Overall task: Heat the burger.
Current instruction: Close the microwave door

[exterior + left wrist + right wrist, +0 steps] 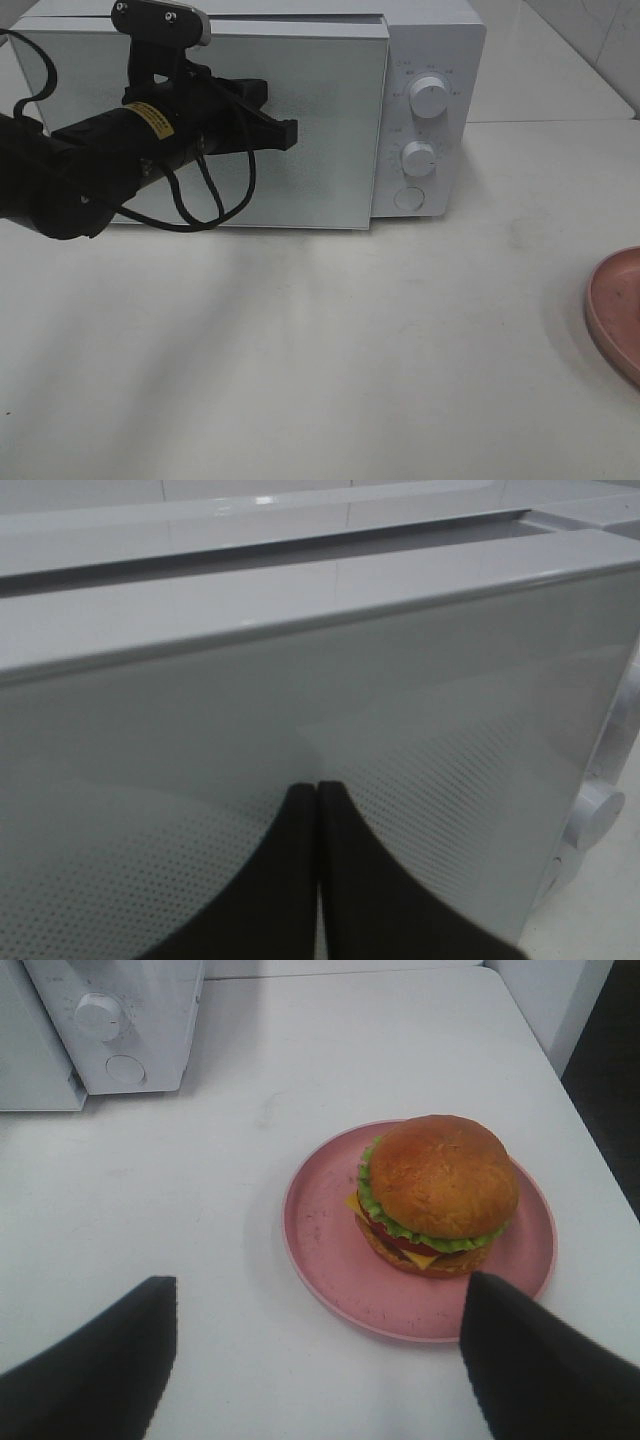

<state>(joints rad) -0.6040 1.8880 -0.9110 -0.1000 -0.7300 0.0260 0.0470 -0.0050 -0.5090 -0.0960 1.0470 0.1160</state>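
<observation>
Pink plate carries the burger; right gripper spread apart, left gripper pressed together.

From the high view only an edge of the pink plate shows, the burger out of frame. The print around the microwave knobs is too small to read.
</observation>
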